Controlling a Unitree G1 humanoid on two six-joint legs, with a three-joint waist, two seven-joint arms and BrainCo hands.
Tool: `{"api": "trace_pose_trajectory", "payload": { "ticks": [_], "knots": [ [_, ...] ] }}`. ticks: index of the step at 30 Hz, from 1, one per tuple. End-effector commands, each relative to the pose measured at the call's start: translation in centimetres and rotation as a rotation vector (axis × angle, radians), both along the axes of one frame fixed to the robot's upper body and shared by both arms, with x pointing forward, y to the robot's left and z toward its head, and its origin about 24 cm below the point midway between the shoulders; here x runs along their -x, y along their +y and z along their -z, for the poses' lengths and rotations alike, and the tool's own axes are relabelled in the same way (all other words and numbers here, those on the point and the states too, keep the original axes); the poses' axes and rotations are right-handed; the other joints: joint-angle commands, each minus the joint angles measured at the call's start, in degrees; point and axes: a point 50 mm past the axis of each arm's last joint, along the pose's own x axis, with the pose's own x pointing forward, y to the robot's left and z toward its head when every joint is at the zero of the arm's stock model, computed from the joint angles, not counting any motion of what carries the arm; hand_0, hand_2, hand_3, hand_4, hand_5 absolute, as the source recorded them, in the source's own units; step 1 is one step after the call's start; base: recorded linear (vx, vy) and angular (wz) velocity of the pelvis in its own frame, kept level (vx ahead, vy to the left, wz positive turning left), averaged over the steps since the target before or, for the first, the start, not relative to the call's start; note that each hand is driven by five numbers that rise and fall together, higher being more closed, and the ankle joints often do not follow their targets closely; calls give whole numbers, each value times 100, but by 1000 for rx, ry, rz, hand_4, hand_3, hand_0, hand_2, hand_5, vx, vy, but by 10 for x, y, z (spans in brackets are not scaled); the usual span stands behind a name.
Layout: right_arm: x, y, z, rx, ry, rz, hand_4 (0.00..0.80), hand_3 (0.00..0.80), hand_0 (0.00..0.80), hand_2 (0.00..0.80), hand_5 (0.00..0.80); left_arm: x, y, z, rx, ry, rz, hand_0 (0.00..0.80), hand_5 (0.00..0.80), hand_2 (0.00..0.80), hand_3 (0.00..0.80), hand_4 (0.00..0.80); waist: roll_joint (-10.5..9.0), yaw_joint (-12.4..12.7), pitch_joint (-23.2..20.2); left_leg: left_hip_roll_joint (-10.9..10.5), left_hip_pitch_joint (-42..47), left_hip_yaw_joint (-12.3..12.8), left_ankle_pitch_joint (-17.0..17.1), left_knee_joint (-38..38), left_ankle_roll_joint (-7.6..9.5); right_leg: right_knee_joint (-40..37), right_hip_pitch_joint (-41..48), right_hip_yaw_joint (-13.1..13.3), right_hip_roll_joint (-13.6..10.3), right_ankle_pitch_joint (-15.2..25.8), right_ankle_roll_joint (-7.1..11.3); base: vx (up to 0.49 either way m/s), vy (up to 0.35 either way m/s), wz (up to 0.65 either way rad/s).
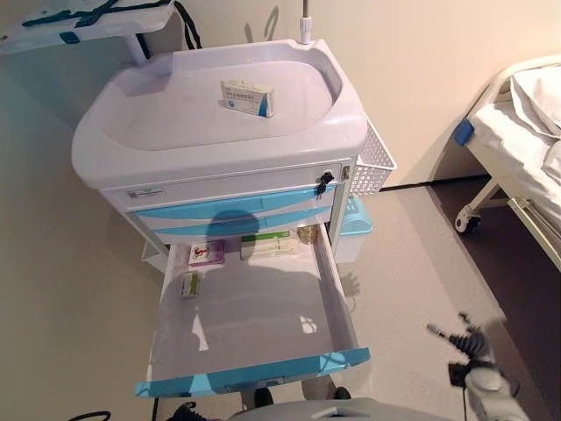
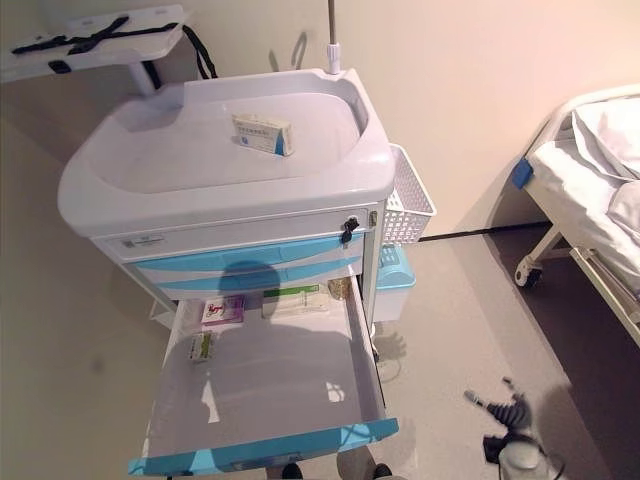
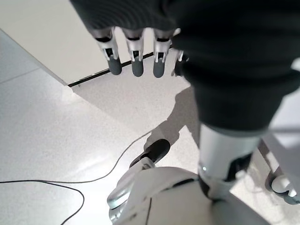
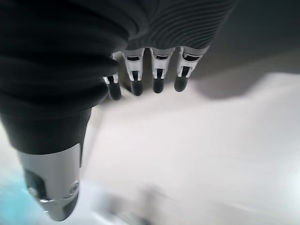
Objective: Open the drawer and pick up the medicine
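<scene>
The drawer (image 1: pixel 263 324) already stands pulled out, exposing medicine boxes (image 1: pixel 207 253) at its far end, while both empty robot hands, right (image 1: pixel 460 338) and left (image 3: pixel 136 56), hang with relaxed fingers.

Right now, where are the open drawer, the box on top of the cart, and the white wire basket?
Open white drawer with blue front (image 1: pixel 263 379): left eye view, blue front edge.
White medicine box (image 1: pixel 248 96): left eye view, top face.
White wire basket (image 1: pixel 374 164): left eye view, side mesh.
</scene>
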Motion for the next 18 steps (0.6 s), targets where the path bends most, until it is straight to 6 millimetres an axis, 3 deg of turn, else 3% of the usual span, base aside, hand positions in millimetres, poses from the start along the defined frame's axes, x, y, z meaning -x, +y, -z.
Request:
{"api": "trace_pose_trajectory", "payload": {
  "ticks": [1, 5, 8, 12, 14, 15, 17, 18],
  "knots": [
    [-25, -2, -6, 72, 23, -143, 0, 0, 0, 0, 0, -10, 8, -3, -37, -9, 49, 0, 0, 0, 0, 0, -232, 122, 55, -187, 39, -90, -333, 5, 36, 176, -577, -152, -275, 580, 355, 7, -18, 3],
    [9, -7, 10, 74, 216, -121, 0, 0, 0, 0, 0, -12, 16, -5, -63, -23, 49, 0, 0, 0, 0, 0, -236, 168, 158, -194, 33, -216, -320, 5, 38, 310, -572, -226, -275, 461, 318, 12, -31, 10],
    [8, -8, 10, 74, 217, -136, 0, 0, 0, 0, 0, -15, 20, -7, -73, -43, 26, 0, 0, 0, 0, 0, -233, 181, 284, -199, 0, -268, -339, 103, 76, 533, -651, -220, -299, 359, 280, -27, -2, 19],
    [-14, -8, 1, 86, 139, -184, 0, 0, 0, 0, 0, -36, 26, -14, -96, -134, 19, 0, 0, 0, 0, 0, -280, 201, 757, -249, -539, -320, -494, 778, 144, 1028, -1133, -96, -338, 281, 201, -130, 17, 6],
    [-14, -8, 1, 86, 139, -184, 0, 0, 0, 0, 0, -37, 27, -14, -96, -135, 19, 0, 0, 0, 0, 0, -281, 203, 747, -248, -561, -317, -501, 794, 145, 1040, -1154, -92, -339, 278, 201, -91, 5, 2],
    [-30, -6, -5, 110, 106, -233, 0, 0, 0, 0, 0, -61, 26, -22, -120, -211, 131, 0, 0, 0, 0, 0, -295, 198, 972, -246, -939, -328, -546, 1102, 168, 1275, -1505, -33, -330, 267, 168, -190, 14, -4],
    [-37, -6, -7, 121, 89, -254, 0, 0, 0, 0, 0, -74, 25, -27, -131, -249, 197, 0, 0, 0, 0, 0, -287, 190, 1039, -246, -1079, -338, -563, 1202, 171, 1350, -1636, -17, -334, 270, 158, -148, 13, -8],
    [-44, -7, -11, 136, 76, -280, 0, 0, 0, 0, 0, -90, 21, -35, -132, -295, 321, 0, 0, 0, 0, 0, -272, 189, 1116, -251, -1244, -352, -587, 1315, 184, 1430, -1809, 27, -312, 278, 147, -55, 8, -5]
  ]
}}
